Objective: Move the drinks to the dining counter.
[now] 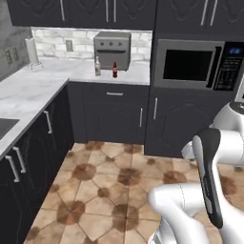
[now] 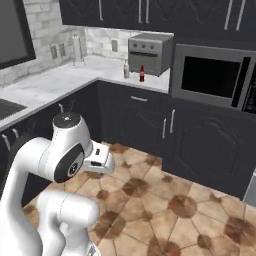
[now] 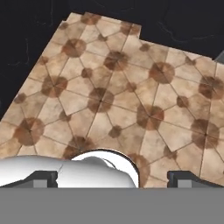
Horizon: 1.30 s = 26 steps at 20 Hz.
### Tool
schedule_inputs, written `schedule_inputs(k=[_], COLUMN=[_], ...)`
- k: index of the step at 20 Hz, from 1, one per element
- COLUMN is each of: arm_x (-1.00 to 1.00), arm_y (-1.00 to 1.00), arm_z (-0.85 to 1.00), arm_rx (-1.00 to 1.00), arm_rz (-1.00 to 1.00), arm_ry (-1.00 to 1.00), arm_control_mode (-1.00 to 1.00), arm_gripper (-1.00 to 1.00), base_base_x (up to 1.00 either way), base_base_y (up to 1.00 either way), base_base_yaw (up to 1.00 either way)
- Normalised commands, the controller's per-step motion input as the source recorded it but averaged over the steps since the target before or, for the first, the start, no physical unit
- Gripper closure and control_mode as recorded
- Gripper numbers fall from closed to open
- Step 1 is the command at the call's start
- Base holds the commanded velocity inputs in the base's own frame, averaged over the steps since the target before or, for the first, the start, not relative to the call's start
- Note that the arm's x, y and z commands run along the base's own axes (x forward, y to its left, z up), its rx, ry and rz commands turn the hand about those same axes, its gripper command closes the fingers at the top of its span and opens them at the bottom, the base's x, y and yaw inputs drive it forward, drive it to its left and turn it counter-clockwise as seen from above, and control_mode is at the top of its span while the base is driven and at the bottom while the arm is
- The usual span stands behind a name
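- The gripper (image 3: 112,178) was spread wide with nothing between its fingers; in the hand view its two dark fingertips (image 3: 41,178) sat far apart at the bottom, pointing down at the tiled floor (image 3: 122,100).
- The arm (image 2: 60,155) was folded close over the base, its white links bulking in the lower part of both base views, well away from the worktop.
- The floor under the hand was tan tile with brown star-shaped patches, bordered by dark cabinet fronts (image 1: 114,114) with silver bar handles.
- Two of the drinks stood on the marble worktop (image 1: 52,76) at the far wall, just in front of the grey toaster oven (image 1: 112,49).
- The cream-beige bottle (image 1: 97,66) stood upright on the left; the dark brown bottle with a red label (image 1: 114,70) stood upright just beside it on the right, a small gap between them.
- In the right base view the same pair appeared as the pale bottle (image 2: 126,70) and the dark one (image 2: 142,74), before the toaster oven (image 2: 150,54).
- A built-in microwave (image 1: 193,64) sat in the dark cabinetry to the right of the worktop.
- A paper towel roll (image 1: 32,51) stood upright at the worktop's far left corner, near wall outlets (image 1: 69,45).
- The worktop ran on along the left wall toward a sink (image 1: 7,126) at the frame's edge.
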Motion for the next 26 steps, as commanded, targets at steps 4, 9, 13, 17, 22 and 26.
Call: schedule_inputs(k=[4, 9, 13, 17, 22, 26], arm_x=[0.00, 0.00, 0.00, 0.00, 0.00, 0.00], arm_y=[0.00, 0.00, 0.00, 0.00, 0.00, 0.00], arm_z=[0.00, 0.00, 0.00, 0.00, 0.00, 0.00], arm_rx=[0.00, 0.00, 0.00, 0.00, 0.00, 0.00], arm_rz=[0.00, 0.00, 0.00, 0.00, 0.00, 0.00], arm_ry=[0.00, 0.00, 0.00, 0.00, 0.00, 0.00], arm_control_mode=[1.00, 1.00, 1.00, 1.00, 1.00, 1.00], arm_gripper=[-1.00, -1.00, -1.00, -1.00, -1.00, -1.00], base_base_x=[1.00, 1.00, 0.88, 0.95, 0.94, 0.84], base_base_y=[-0.31, -0.03, 0.35, 0.32, 0.28, 0.29], base_base_yaw=[0.00, 0.11, 0.03, -0.03, -0.29, -0.36])
